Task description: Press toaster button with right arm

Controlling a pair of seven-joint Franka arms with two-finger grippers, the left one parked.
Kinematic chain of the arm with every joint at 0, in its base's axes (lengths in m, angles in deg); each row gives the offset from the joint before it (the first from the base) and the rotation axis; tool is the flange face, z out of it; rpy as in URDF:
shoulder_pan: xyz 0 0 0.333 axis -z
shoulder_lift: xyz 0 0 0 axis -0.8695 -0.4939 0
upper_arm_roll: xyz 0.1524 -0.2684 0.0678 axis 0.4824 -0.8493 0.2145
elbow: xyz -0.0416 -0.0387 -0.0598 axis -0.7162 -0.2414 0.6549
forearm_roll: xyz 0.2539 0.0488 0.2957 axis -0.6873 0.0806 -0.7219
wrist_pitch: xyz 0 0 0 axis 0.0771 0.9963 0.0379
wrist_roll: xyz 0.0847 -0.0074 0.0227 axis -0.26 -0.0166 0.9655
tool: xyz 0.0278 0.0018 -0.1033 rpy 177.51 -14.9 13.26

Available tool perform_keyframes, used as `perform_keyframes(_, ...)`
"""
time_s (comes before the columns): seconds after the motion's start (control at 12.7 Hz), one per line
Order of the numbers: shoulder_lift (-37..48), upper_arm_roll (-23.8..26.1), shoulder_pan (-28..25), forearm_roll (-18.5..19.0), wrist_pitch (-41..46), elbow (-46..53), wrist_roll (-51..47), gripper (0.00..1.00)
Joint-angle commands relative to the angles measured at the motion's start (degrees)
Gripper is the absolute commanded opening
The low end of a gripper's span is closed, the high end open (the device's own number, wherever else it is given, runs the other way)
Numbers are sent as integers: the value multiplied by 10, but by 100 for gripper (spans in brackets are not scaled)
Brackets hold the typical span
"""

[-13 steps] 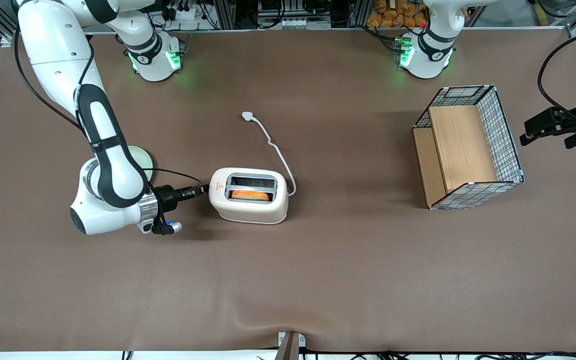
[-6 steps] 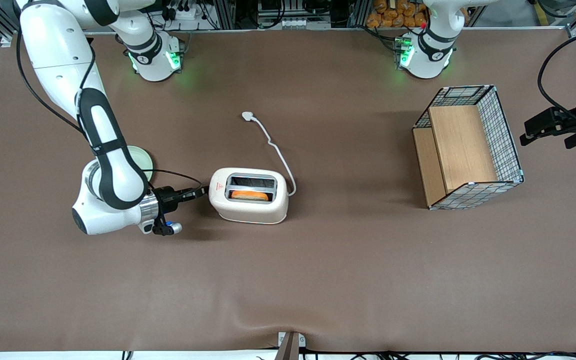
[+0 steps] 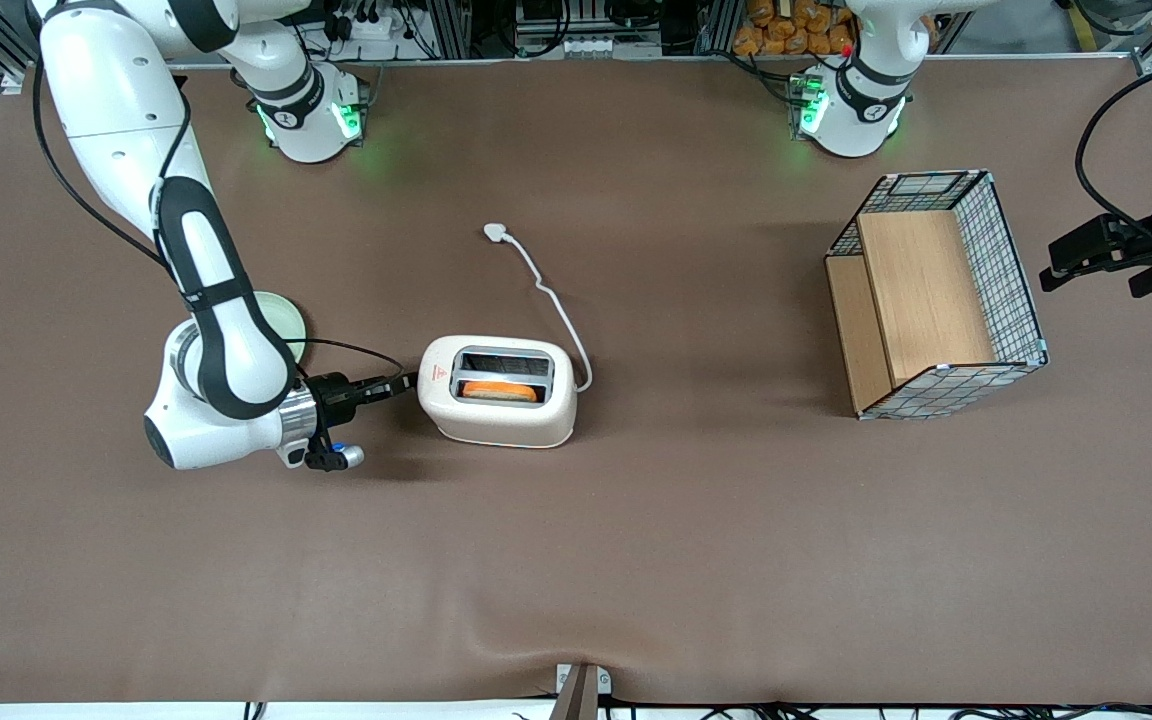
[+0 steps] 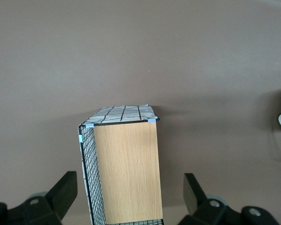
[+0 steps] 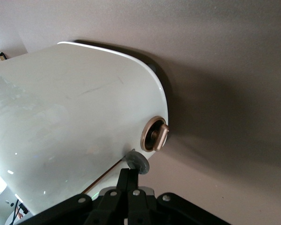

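The cream-white toaster (image 3: 496, 425) stands mid-table with an orange slice (image 3: 501, 390) in the slot nearer the front camera. The right arm (image 3: 211, 330) lies low, and its gripper (image 3: 406, 381) is shut and empty at the toaster's narrow end. In the right wrist view the black fingertips (image 5: 129, 172) are pressed together and touch the small grey toaster button (image 5: 139, 162) on the toaster's (image 5: 75, 122) end wall. A round bronze knob (image 5: 155, 134) sits just beside the button. In the front view the button is hidden by the gripper.
The white cord runs from the toaster to its plug (image 3: 494, 232), farther from the front camera. A pale green plate (image 3: 288, 318) lies partly under the arm. A wire-and-wood basket (image 3: 936, 300) stands toward the parked arm's end and also shows in the left wrist view (image 4: 126, 183).
The arm's wrist and elbow have shifted very slightly since a second ago. The gripper stays at the toaster's narrow end. The toaster has not moved.
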Motion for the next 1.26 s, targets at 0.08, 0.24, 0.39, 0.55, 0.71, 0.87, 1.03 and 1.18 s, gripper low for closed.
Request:
perform_keyframes(0.08, -31, 2, 1, -13, -51, 20, 15, 0)
perform_keyframes(0.24, -21, 0, 0, -9, -47, 27, 13, 0)
perform_keyframes(0.39, -10, -3, 1, -8, -35, 31, 12, 0)
perform_keyframes(0.55, 4, -13, 6, -7, -9, 41, 1, 0)
perform_keyframes(0.71, 22, -27, 6, 13, 2, 48, -1, 0)
perform_keyframes(0.87, 42, -28, 18, 35, 8, 48, 1, 58)
perform_keyframes(1.03, 68, -29, 37, 74, 14, 49, 3, 100)
perform_keyframes(1.18, 108, -28, 47, 164, 19, 49, 1, 100)
